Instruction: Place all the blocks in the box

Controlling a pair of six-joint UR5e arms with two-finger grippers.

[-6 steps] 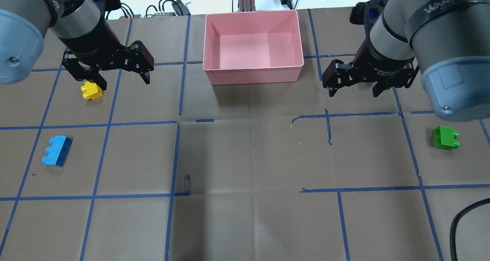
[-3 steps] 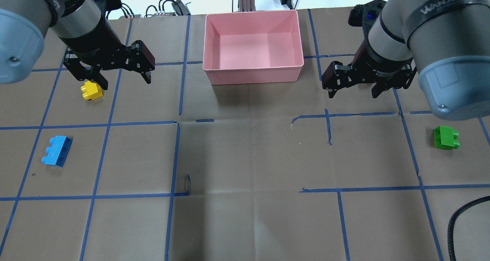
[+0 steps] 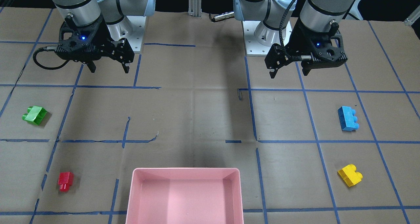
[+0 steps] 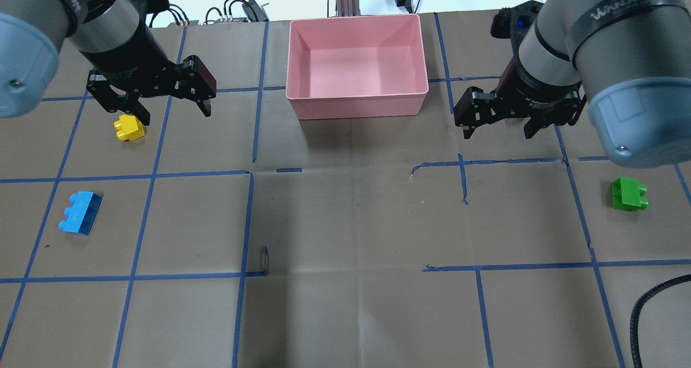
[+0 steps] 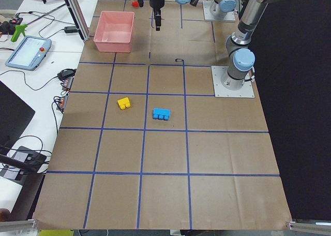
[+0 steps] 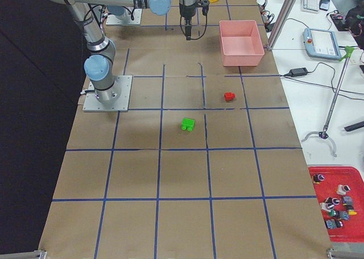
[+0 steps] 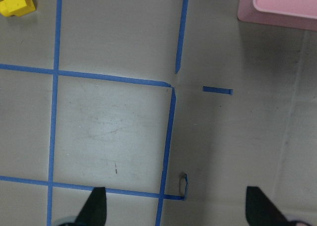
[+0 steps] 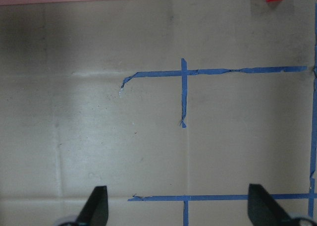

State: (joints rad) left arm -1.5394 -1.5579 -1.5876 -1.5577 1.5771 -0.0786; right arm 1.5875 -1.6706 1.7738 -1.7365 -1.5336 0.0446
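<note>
Your brown paper-covered table with its blue tape grid [image 4: 356, 222] lies open across the middle. The shallow pink plastic box [image 4: 357, 94] sits at the far edge with nothing in it. Both pincers hang above the table with jaws wide apart, holding nothing: the left gripper [image 4: 174, 114] and the right gripper [image 4: 498, 133] flank the box. The light blue studded brick [image 4: 81, 220], green brick [image 4: 629, 194], yellow brick [image 4: 129, 128] and small red brick [image 3: 65, 181] all lie outside it. Since a second ago, you'll find the arms barely shifted.

Brown table [image 4: 345, 222] gridded with blue tape [image 4: 135, 276], white bench [image 5: 36, 83] alongside.
</note>
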